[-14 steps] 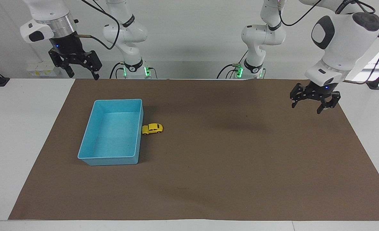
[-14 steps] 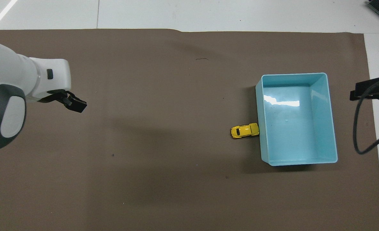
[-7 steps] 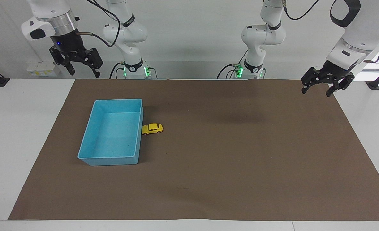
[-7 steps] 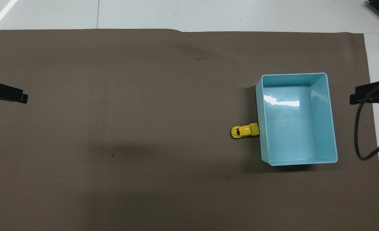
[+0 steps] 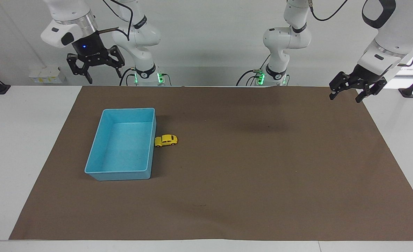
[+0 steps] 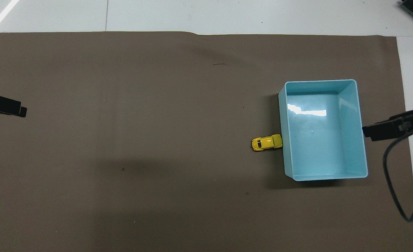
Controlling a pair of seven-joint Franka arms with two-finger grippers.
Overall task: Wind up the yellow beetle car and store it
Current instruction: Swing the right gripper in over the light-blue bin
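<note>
The yellow beetle car (image 5: 165, 140) stands on the brown mat, with one end touching the long wall of the light-blue bin (image 5: 122, 147). It also shows in the overhead view (image 6: 266, 142) beside the bin (image 6: 323, 140), which is empty. My right gripper (image 5: 101, 77) is open and empty, raised high over the mat's edge beside the bin, above the bin's end of the table. Its tip shows in the overhead view (image 6: 384, 128). My left gripper (image 5: 346, 98) is open and empty, raised over the mat's edge at the left arm's end, far from the car.
The brown mat (image 5: 248, 168) covers most of the white table. A black cable (image 6: 398, 189) hangs from the right arm over the mat's edge beside the bin.
My left gripper has risen and drawn back toward its end of the table. My right gripper has moved closer over the bin's end. The car and bin have not moved.
</note>
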